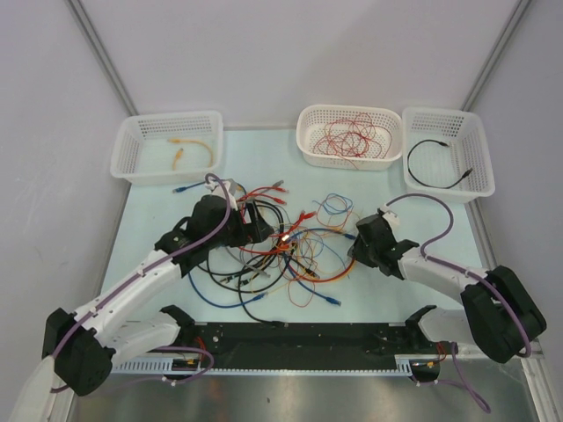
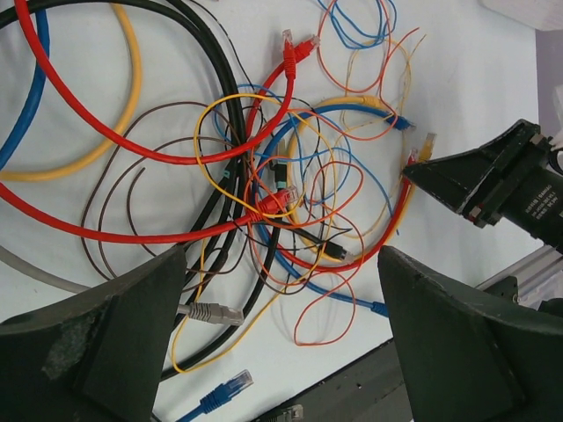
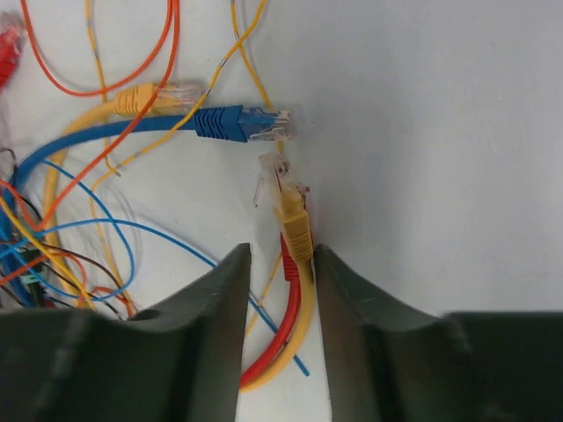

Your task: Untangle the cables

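The cables (image 1: 274, 251) lie in a tangle of red, orange, yellow, blue and black loops on the pale table between my two arms. My left gripper (image 1: 262, 225) hovers over the tangle's left part, open wide, with nothing between its fingers (image 2: 132, 325); the knot (image 2: 277, 198) lies just beyond them. My right gripper (image 1: 356, 248) is at the tangle's right edge. Its fingers (image 3: 224, 299) stand narrowly apart around a yellow plug end (image 3: 295, 224) and a red cable (image 3: 286, 325). The right finger touches the yellow plug; a gap remains on the left side.
Three white baskets stand along the back: the left one (image 1: 132, 158) holds an orange cable, the middle one (image 1: 308, 145) thin red wires, the right one (image 1: 479, 163) a black cable. A blue plug (image 3: 237, 123) lies just ahead of the right gripper. A black rail (image 1: 299, 338) runs along the near edge.
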Robot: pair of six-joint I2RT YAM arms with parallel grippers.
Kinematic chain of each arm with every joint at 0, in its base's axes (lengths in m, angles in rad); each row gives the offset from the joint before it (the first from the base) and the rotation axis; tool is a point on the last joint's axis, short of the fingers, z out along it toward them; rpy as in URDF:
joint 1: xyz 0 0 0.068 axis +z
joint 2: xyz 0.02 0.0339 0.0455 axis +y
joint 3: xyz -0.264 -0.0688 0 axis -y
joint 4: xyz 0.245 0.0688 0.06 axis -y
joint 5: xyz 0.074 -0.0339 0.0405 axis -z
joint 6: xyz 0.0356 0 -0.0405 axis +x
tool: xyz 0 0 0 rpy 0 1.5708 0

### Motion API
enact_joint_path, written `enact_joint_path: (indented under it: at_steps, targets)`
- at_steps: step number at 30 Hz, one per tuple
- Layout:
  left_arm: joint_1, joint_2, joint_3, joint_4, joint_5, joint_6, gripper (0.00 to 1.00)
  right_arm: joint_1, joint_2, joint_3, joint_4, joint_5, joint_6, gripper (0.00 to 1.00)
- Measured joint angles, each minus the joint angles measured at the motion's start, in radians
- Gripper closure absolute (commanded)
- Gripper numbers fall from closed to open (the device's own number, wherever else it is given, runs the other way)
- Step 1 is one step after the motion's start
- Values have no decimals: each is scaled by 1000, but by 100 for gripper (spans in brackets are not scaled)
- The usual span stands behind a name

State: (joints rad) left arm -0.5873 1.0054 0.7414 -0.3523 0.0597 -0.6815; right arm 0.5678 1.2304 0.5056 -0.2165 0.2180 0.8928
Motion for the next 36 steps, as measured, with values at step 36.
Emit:
enact_joint_path:
  at_steps: [36]
  targets:
    - [-33, -203, 86, 425, 291, 142, 3, 422, -192, 860, -244, 248, -443, 100]
